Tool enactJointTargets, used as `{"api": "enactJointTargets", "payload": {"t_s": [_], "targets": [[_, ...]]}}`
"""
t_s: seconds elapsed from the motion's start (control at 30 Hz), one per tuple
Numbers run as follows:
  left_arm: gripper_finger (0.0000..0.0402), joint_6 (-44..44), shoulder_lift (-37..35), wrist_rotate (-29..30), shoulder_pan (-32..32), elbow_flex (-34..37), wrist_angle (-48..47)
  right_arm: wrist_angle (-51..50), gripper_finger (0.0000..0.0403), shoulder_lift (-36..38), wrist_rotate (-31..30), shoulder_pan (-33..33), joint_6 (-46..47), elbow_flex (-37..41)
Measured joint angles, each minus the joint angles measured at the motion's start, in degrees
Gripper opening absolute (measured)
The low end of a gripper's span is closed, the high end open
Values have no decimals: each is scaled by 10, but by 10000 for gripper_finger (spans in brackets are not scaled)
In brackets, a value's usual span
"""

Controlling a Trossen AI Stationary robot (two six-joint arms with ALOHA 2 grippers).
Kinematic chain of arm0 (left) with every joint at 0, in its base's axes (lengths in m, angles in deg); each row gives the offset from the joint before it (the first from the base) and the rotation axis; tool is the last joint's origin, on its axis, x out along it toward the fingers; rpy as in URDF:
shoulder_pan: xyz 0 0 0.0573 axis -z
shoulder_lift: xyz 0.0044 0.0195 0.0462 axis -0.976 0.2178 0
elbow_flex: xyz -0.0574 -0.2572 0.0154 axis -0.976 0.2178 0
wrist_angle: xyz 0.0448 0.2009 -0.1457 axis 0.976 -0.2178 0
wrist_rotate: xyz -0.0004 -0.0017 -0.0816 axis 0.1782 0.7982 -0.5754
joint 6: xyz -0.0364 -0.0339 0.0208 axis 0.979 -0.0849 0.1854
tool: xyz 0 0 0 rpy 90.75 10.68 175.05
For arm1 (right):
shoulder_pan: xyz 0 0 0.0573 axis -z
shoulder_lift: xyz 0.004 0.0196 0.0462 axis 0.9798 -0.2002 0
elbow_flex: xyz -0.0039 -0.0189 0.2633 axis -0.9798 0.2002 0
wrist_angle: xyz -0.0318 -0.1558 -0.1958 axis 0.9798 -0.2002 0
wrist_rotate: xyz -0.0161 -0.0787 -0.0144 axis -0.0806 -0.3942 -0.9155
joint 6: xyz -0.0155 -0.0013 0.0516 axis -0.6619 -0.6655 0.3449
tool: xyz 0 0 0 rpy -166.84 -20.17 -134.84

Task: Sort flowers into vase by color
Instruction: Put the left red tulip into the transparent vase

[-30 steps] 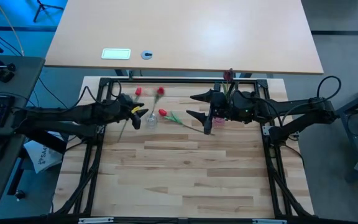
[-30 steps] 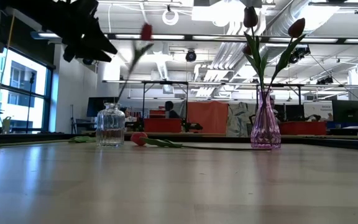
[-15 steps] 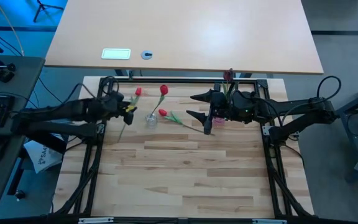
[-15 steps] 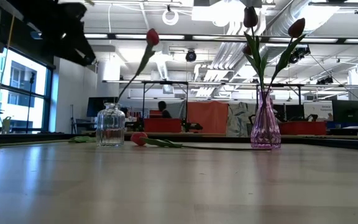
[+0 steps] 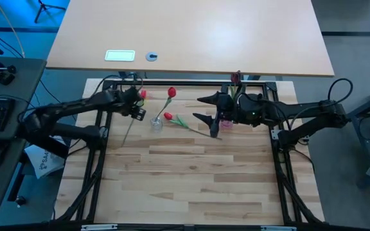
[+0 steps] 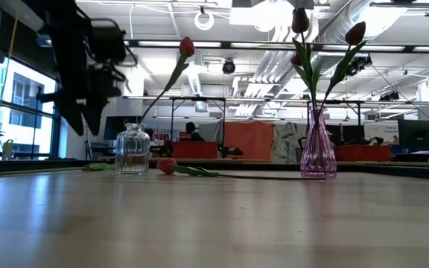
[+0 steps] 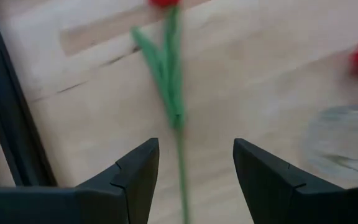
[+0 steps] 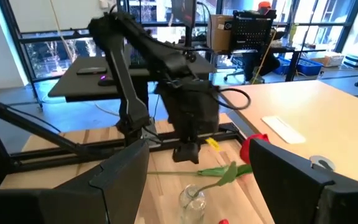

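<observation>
Almost no text, label, brand or number can be read in any view (the white card [image 5: 119, 55] on the far tabletop [image 5: 236, 38] shows only a faint green outline, its print too small to read).

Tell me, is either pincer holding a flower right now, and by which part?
Neither. The left pincer is open above a red tulip lying on the table; the right pincer hangs open and empty.
</observation>
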Motion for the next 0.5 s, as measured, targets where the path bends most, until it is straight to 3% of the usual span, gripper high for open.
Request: {"api": "enactJointTargets", "payload": {"t_s": [0.23,0.5], "targets": [[195,-48,94,-32,-70,0,31,-32,272,0,0,0,4,0],[195,-68,157,-68,-98,0,81,-50,272,0,0,0,4,0]]}}
